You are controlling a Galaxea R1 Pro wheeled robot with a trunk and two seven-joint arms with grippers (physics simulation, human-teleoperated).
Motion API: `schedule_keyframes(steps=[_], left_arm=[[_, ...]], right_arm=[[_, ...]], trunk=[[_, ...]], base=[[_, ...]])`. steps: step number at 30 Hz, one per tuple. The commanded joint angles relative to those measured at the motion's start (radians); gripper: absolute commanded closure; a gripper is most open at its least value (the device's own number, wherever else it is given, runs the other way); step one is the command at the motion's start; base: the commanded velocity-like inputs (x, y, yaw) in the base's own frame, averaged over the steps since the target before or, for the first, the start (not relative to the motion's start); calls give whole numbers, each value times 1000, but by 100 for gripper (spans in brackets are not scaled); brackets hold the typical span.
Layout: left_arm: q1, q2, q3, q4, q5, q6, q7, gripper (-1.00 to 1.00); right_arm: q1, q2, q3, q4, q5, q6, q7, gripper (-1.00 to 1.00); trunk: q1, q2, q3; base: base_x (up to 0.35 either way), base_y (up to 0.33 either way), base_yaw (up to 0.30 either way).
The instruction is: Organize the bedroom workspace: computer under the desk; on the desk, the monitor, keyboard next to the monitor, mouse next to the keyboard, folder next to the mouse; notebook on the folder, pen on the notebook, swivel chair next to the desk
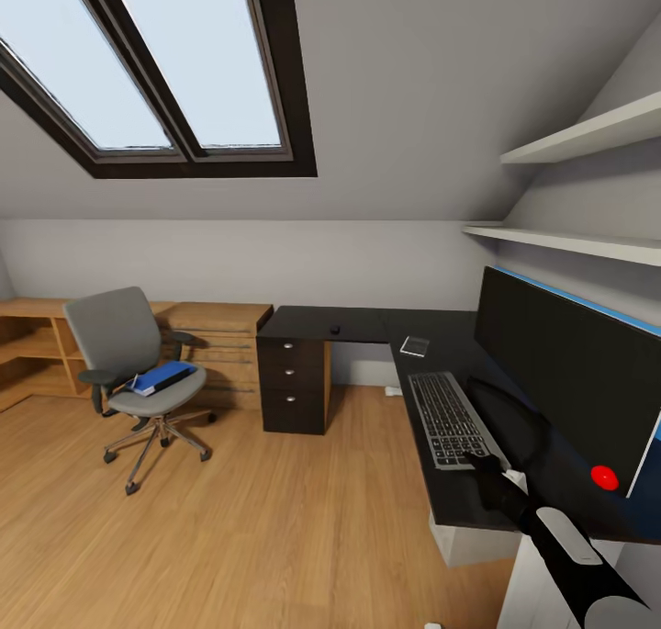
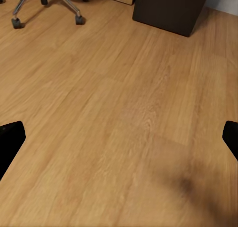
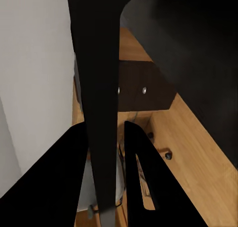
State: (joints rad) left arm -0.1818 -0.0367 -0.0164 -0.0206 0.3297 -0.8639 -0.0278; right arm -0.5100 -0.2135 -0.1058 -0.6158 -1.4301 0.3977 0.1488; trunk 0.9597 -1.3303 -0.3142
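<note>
Where the keyboard (image 1: pixel 447 420) lies: along the desk (image 1: pixel 303 323) front edge, just before the monitor (image 1: pixel 560 372)
Notebook (image 1: pixel 415 345): on the desk near its inner corner
Folder (image 1: pixel 163 376): on the swivel chair (image 1: pixel 115 335) seat, well apart from the desk
Right gripper (image 1: pixel 484 466): at the keyboard's near end, straddling a thin dark slab; grip unclear
Left gripper (image 2: pixel 119 137): fingers spread wide over the wooden floor (image 2: pixel 124 88)

A dark-framed skylight (image 1: pixel 174 69), two white wall shelves (image 1: pixel 588 138) and light wooden cabinets (image 1: pixel 216 335).
</note>
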Motion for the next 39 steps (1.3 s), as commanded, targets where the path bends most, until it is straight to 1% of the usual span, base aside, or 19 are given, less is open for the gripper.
schedule_keyframes(steps=[1,20,26,39], left_arm=[[-1,0,-2,1,6,-3,-3,-100],[-1,0,-1,1,7,-3,-3,-100],[-1,0,-1,1,8,-3,-3,-100],[-1,0,-1,1,8,-3,-3,-100]], right_arm=[[-1,0,-3,2,-4,6,2,100],[-1,2,-5,5,-6,6,2,100],[-1,11,-6,5,-6,5,1,100],[-1,14,-5,14,-6,-5,0,100]], trunk=[[0,-1,-1],[0,-1,-1],[0,-1,-1],[0,-1,-1]], base=[[57,-56,0],[37,-24,0],[3,-2,0],[0,0,0]])
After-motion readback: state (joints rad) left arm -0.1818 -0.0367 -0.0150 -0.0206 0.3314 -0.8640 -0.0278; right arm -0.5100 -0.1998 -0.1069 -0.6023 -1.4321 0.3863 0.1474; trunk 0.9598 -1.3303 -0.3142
